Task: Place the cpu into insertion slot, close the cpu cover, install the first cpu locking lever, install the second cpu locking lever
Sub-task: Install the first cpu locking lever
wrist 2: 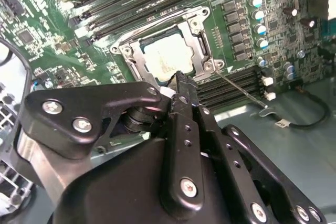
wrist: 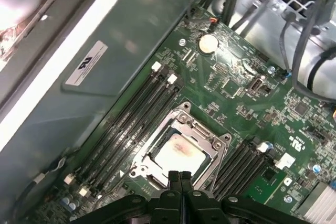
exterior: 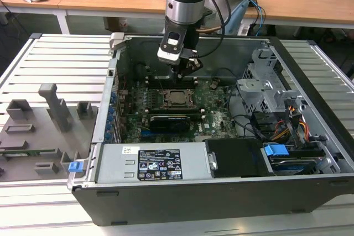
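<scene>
The cpu (wrist 2: 167, 57) (wrist: 178, 153), a silvery square chip, lies in the insertion slot (exterior: 177, 97) on the green board. The cpu cover (wrist 2: 202, 51) (wrist: 211, 141), a thin metal frame, lies flat around the chip. A thin wire locking lever (wrist 2: 241, 90) sticks out from one socket corner across the black memory slots. My gripper (exterior: 185, 72) (wrist 2: 181, 81) (wrist: 179, 177) hangs just above the socket's edge. Its two black fingers are pressed together and shut on nothing.
Long black memory slots (wrist: 142, 114) flank the socket on both sides. A black card with heatsink (exterior: 171, 120) lies in front of it. The power supply (exterior: 157, 164), drive cage (exterior: 265, 81), cables (exterior: 293, 125) and case walls (exterior: 119, 70) ring the board. A grey fixture tray (exterior: 44, 120) sits outside.
</scene>
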